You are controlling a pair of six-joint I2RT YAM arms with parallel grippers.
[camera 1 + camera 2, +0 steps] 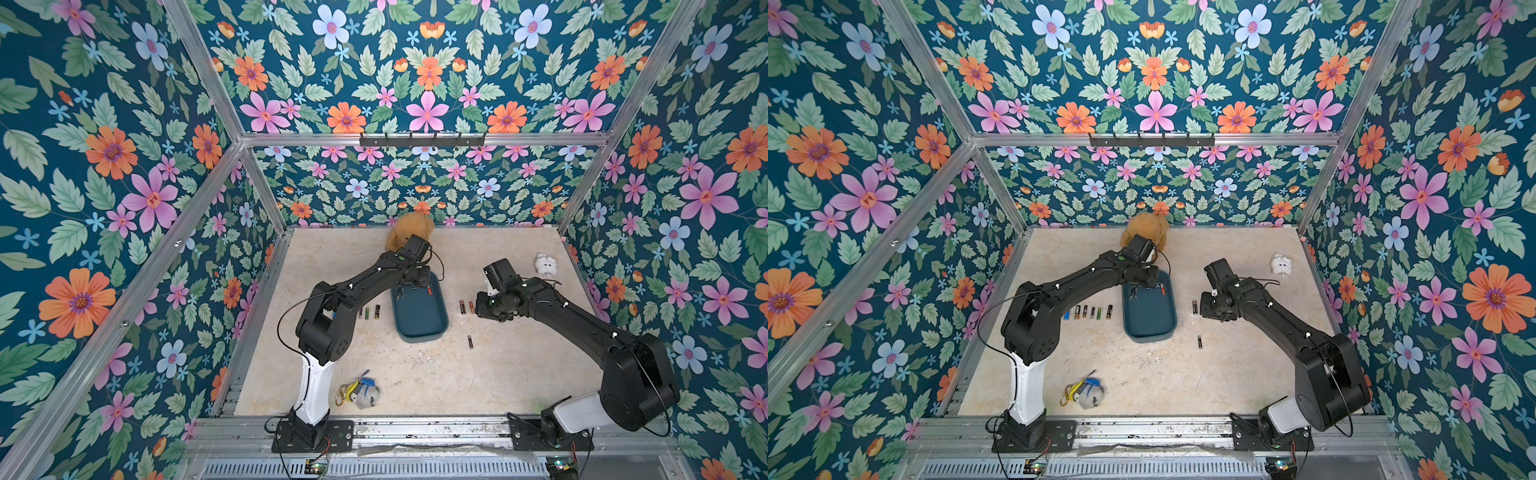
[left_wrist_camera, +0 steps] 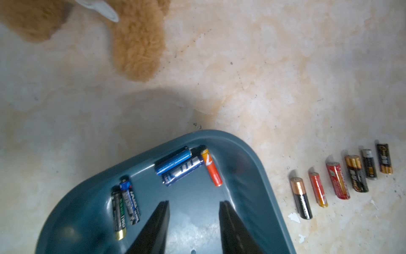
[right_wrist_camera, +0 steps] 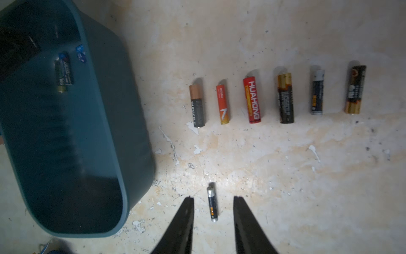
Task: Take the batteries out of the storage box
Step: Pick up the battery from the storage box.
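The teal storage box (image 1: pixel 419 320) lies mid-table. At its far end are several batteries: two blue (image 2: pixel 175 162), one orange (image 2: pixel 212 168), and a black-green and blue pair (image 2: pixel 125 204). My left gripper (image 2: pixel 194 201) hangs open over the box floor, with nothing between its fingers. Right of the box (image 3: pixel 136 110), a row of several batteries (image 3: pixel 252 101) lies on the table. My right gripper (image 3: pixel 214 198) is open, and a small black-and-silver battery (image 3: pixel 212 204) lies on the table between its fingers, clear of both.
Another row of batteries (image 1: pixel 369 312) lies left of the box, partly under my left arm. A brown teddy bear (image 1: pixel 409 237) sits at the back, a white plush (image 1: pixel 545 264) at the far right, and a keychain bundle (image 1: pixel 359 392) near the front.
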